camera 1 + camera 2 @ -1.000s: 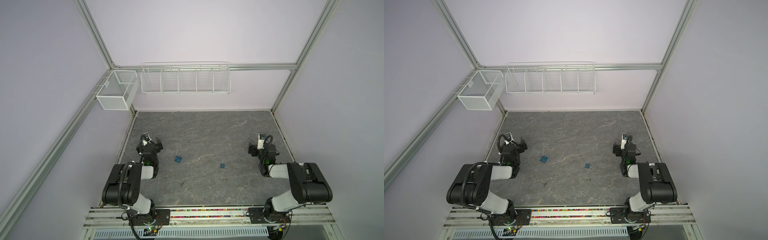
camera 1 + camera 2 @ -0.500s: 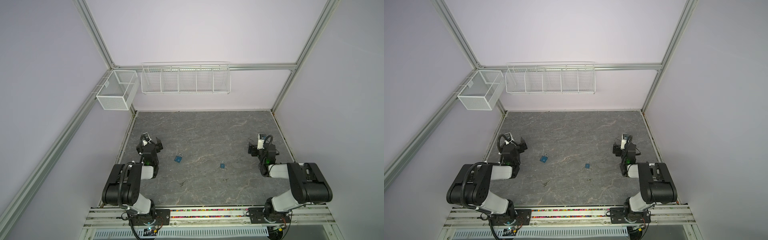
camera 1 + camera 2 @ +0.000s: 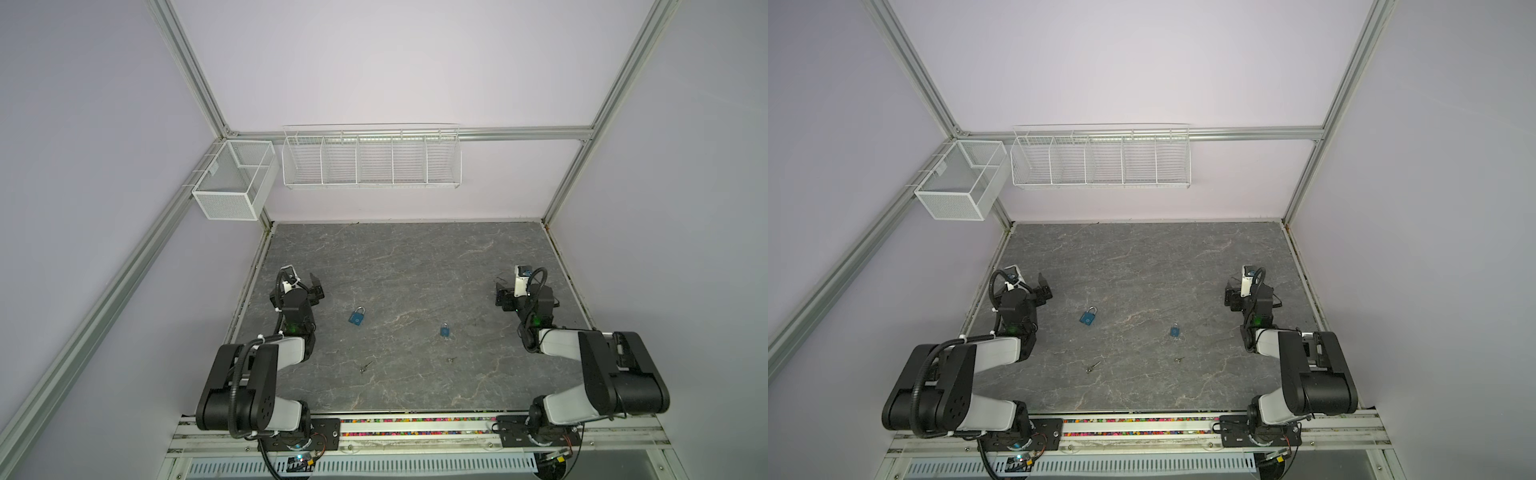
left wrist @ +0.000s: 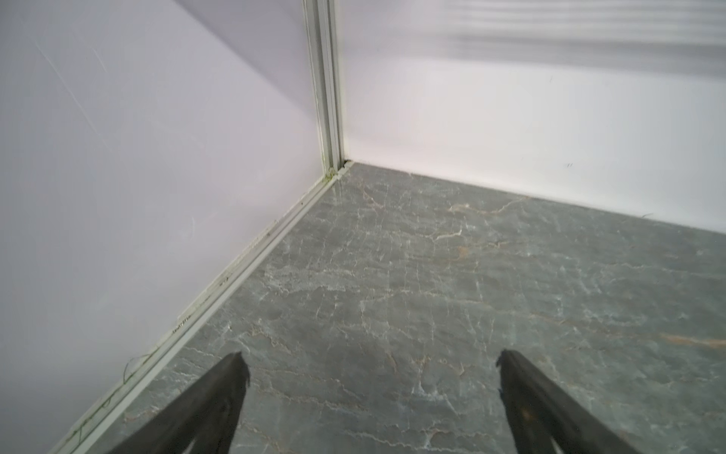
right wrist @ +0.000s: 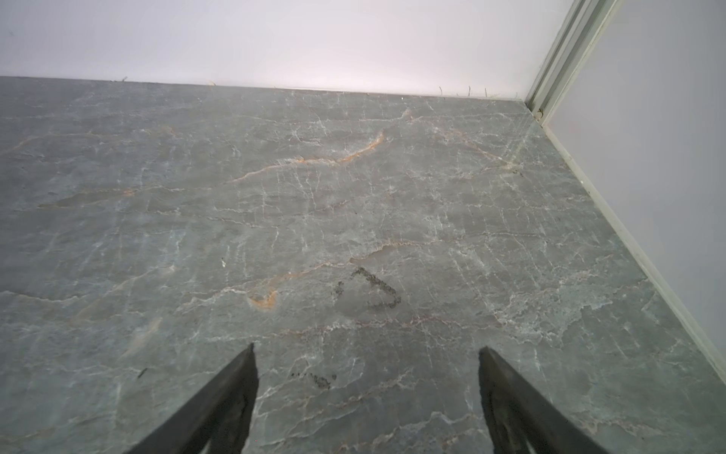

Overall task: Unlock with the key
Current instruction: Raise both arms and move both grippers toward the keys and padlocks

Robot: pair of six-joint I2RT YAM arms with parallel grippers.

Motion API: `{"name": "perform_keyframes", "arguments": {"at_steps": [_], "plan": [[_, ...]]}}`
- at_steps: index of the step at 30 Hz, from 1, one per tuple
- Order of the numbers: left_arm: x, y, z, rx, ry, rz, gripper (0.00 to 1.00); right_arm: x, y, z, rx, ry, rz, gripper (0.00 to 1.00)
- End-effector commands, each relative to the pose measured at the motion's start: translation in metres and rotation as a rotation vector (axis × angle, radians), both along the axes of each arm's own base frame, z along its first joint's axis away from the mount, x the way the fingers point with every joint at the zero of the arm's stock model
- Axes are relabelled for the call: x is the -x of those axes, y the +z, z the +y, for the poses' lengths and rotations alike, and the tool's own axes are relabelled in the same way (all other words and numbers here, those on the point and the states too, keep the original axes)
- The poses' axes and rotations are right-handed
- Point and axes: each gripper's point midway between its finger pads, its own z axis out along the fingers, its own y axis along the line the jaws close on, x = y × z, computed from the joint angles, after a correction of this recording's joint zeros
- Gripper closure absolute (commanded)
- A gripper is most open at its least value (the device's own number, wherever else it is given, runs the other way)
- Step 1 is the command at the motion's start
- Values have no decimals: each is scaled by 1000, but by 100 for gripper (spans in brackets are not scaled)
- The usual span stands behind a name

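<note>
Two blue padlocks lie on the grey stone-pattern tabletop in both top views: a larger padlock left of centre and a smaller padlock to its right. A small metal key lies in front of the larger one, and another key in front of the smaller. My left gripper rests open near the left wall, well apart from them. Near the right wall, my right gripper is also open. Both wrist views show only bare tabletop between the fingers.
A white wire rack hangs on the back wall and a white mesh box on the left frame rail. Walls close the table on three sides. A dark scuff mark is on the surface ahead of the right gripper.
</note>
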Motion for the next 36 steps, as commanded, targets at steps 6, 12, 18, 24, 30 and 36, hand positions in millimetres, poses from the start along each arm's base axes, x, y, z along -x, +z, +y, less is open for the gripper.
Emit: {"name": "perform_keyframes", "arguments": {"at_steps": [6, 12, 18, 24, 30, 36], "plan": [[25, 32, 6, 100, 33, -18, 1, 12, 43, 7, -20, 45, -36, 11], [39, 63, 12, 320, 122, 2, 1, 17, 75, 6, -194, -19, -11, 11], [43, 66, -8, 526, 37, -51, 1, 30, 71, -8, -423, -224, 126, 11], [45, 68, -27, 597, -61, -11, 1, 45, 64, 4, -510, -212, 237, 11], [55, 67, -47, 637, -169, 36, 1, 63, 60, 19, -532, -157, 328, 11], [66, 42, -78, 728, -270, 189, 1, 88, 56, 52, -508, -44, 450, 12]]}}
